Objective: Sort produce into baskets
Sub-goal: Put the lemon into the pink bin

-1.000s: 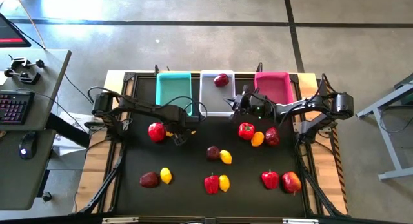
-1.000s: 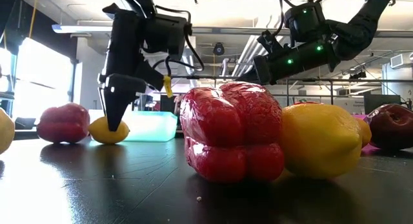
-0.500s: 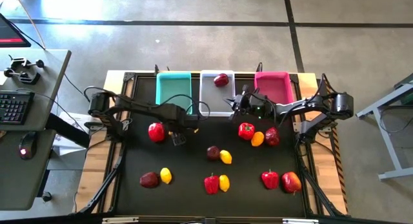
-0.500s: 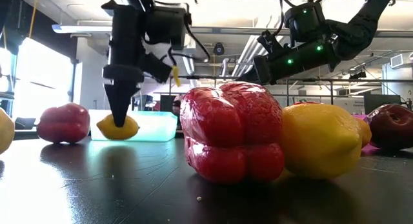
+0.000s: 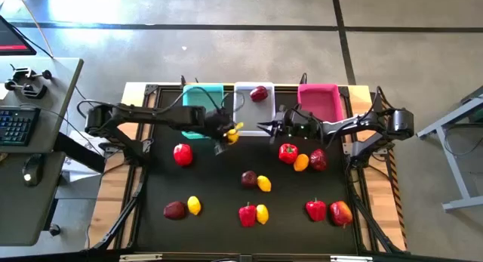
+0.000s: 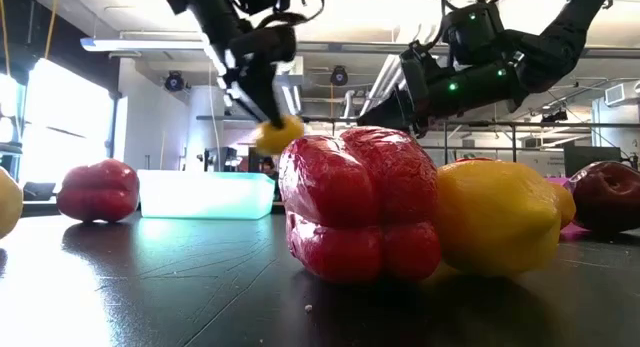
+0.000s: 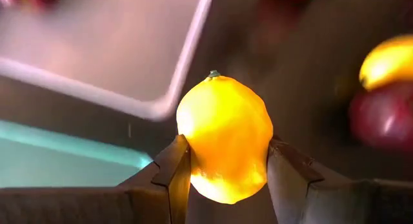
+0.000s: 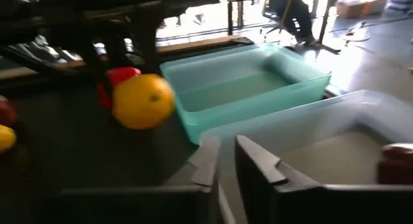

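The lemon point(image 7: 223, 145) is up in the air, pinched between the two fingers point(image 7: 173, 172) of the left gripper point(image 5: 226, 136), which are clamped on its sides. From above it hangs over the black surface point(image 5: 219, 198), right by the near corner where the teal basket point(image 5: 202, 103) and the white basket point(image 5: 249, 105) meet. In the low view the same lemon point(image 6: 277, 134) is well clear of the surface.

The white basket has one dark maroon fruit point(image 5: 259, 93) sitting in its far end. The pink basket point(image 5: 320, 101) is next to it on the other side. All three sit in a row along the far edge.

The right gripper point(image 5: 266, 126) hovers just in front of the white basket, close to the lemon. Its fingers point(image 8: 257, 158) are only a narrow slot apart and have nothing in them.

Everything else is on the surface. A red pepper point(image 5: 182, 154) sits alone on the left. Under the right arm there's a cluster: red pepper point(image 5: 287, 152), an orange-yellow lemon point(image 5: 301, 162) and a maroon fruit point(image 5: 318, 159), all touching or nearly so. In the middle a maroon fruit point(image 5: 249, 178) sits right beside a lemon point(image 5: 264, 183). Along the near side: a maroon fruit point(image 5: 174, 210) with a lemon point(image 5: 194, 205), a pepper point(image 5: 247, 214) with a lemon point(image 5: 262, 213), and a pepper point(image 5: 315, 210) next to a reddish fruit point(image 5: 340, 213).
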Robot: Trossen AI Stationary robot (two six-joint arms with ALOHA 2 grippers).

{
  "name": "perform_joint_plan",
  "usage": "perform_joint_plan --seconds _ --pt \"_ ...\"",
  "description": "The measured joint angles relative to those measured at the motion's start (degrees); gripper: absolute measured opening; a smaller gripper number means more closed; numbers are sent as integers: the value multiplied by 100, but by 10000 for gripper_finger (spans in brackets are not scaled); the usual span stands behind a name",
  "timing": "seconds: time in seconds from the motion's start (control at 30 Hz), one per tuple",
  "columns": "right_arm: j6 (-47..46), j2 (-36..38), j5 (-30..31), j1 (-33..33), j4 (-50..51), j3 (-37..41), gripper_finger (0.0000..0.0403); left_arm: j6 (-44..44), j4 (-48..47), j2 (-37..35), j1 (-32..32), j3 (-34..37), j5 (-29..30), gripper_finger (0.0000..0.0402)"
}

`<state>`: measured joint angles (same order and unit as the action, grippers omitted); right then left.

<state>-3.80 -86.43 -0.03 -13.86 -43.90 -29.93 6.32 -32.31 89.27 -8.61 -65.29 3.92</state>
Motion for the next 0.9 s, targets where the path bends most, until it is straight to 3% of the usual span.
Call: perform_joint_plan --seconds 0.3,0.43,0.57,0.77,0.9 --pt "-947 -1 -21 88 -714 0 215 -1162 2231 -24 -493 453 -625 138" --pt "-1062 0 -80 91 -1210 0 263 -1463 2951 -24 -713 459 -1080 138" --pt "-960 -2 -95 91 -1286 -200 278 -1653 3659 7 -856 456 -1582 138" --pt "-388 -4 142 143 -902 -758 278 -1853 3927 4 -985 452 -1652 138" --pt "-147 -2 413 149 -363 -1145 256 -1858 3976 7 -1018 452 -1612 138"
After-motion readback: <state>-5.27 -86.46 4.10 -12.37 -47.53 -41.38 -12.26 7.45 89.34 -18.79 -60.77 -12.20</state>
